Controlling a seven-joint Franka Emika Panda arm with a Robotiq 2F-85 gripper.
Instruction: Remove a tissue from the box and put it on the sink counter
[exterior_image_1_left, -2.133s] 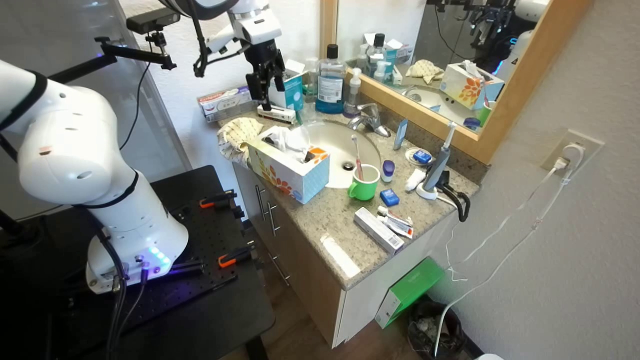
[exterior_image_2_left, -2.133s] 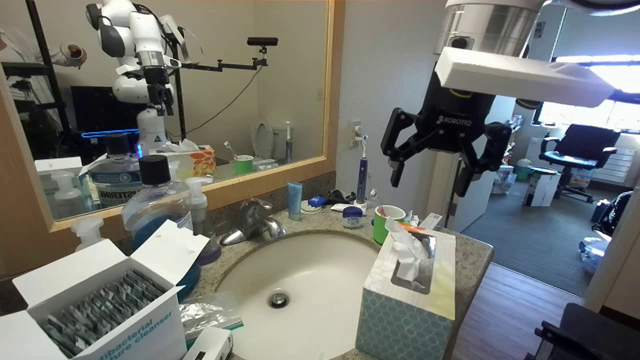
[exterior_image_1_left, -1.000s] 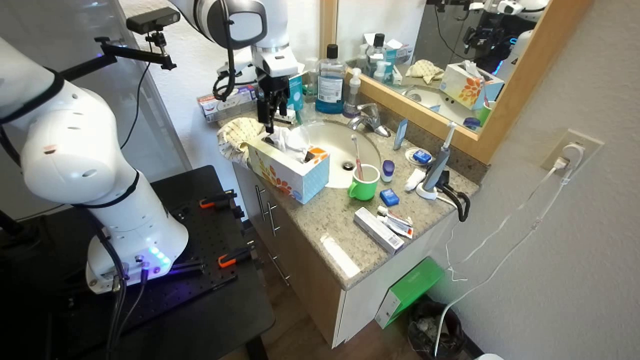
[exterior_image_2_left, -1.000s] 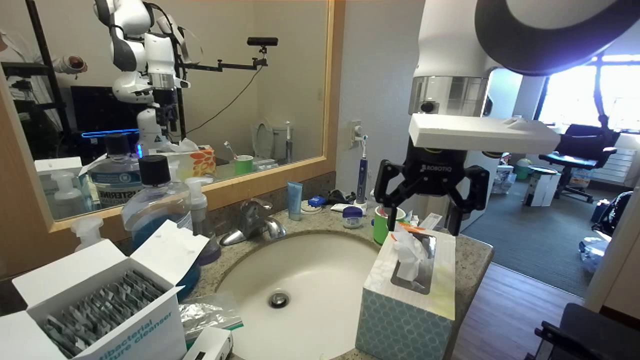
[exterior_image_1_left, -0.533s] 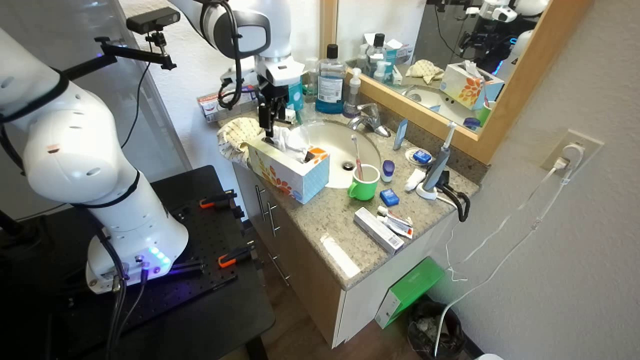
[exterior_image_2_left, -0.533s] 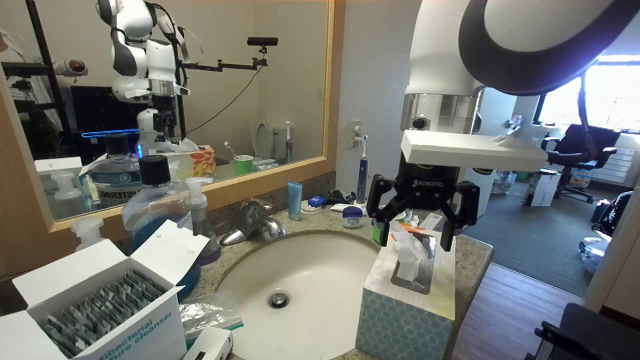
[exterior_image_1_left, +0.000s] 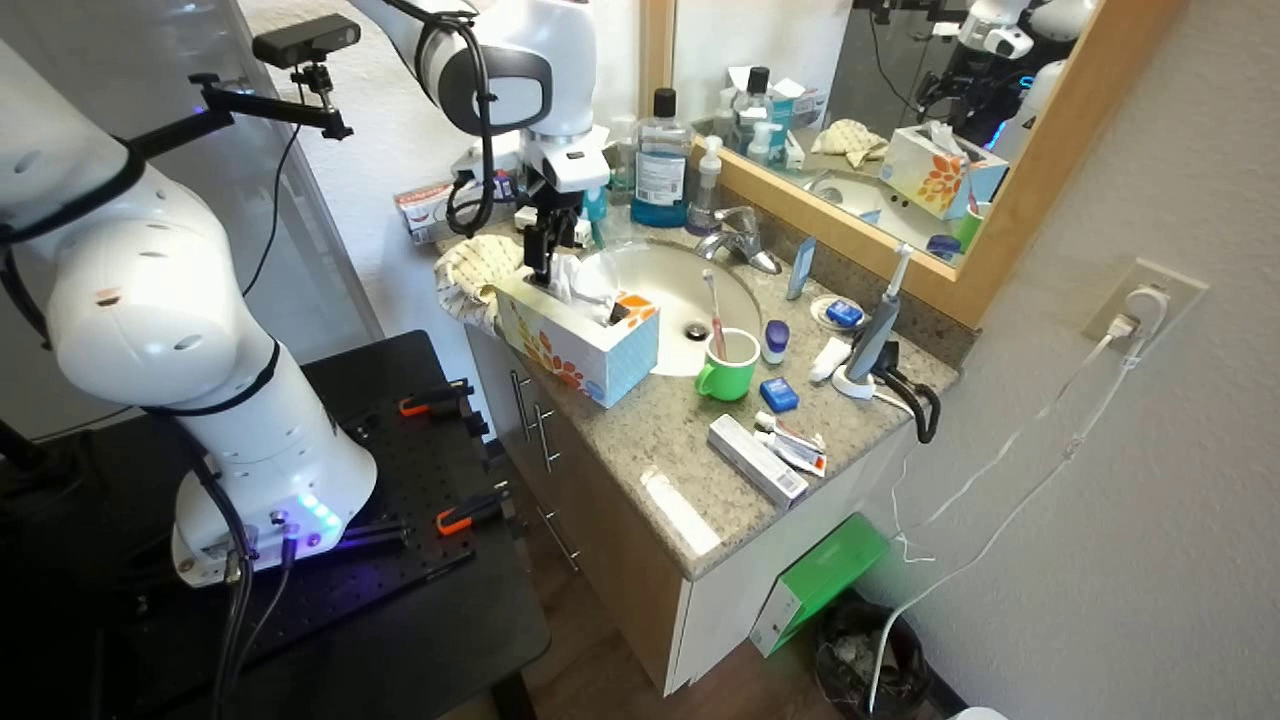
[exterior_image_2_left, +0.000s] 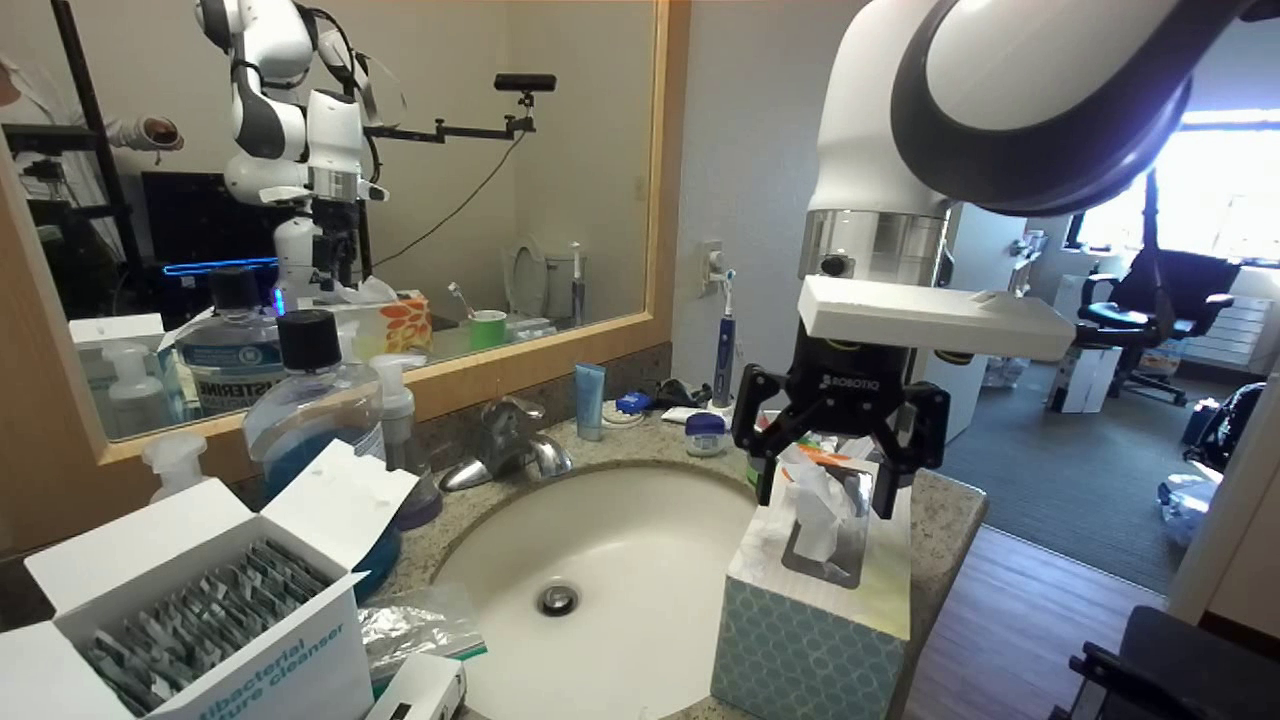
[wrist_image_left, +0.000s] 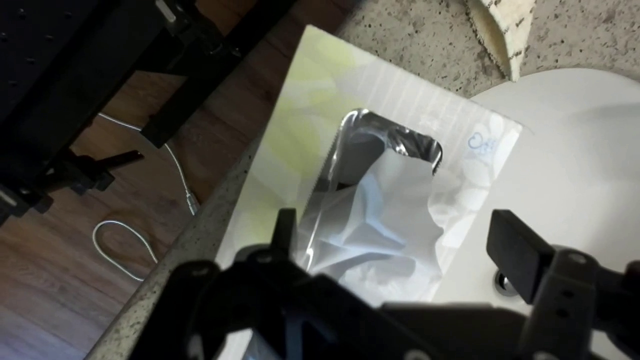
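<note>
The white tissue (exterior_image_2_left: 822, 510) sticks up crumpled from the slot of the tissue box (exterior_image_2_left: 810, 640); both also show in an exterior view, tissue (exterior_image_1_left: 590, 285) and box (exterior_image_1_left: 560, 345). The box stands on the speckled sink counter (exterior_image_1_left: 640, 440), beside the basin. My gripper (exterior_image_2_left: 824, 495) is open and empty, pointing down low over the box top, its fingers on either side of the tissue. In the wrist view the tissue (wrist_image_left: 390, 225) lies between the spread fingertips (wrist_image_left: 400, 235); one finger is over the slot's edge, the other over the basin. Whether a finger touches the tissue cannot be told.
The white basin (exterior_image_2_left: 600, 560) and faucet (exterior_image_2_left: 510, 440) are beside the box. A green cup (exterior_image_1_left: 728, 370) with a toothbrush stands near the box's end. A patterned cloth (exterior_image_1_left: 480, 268), a mouthwash bottle (exterior_image_1_left: 660, 165) and an open carton of packets (exterior_image_2_left: 220, 600) are on the counter.
My gripper has come down and over to the tissue box from higher up, with its fingers staying open. The last part is a small lowering. The box and tissue have not visibly moved.
</note>
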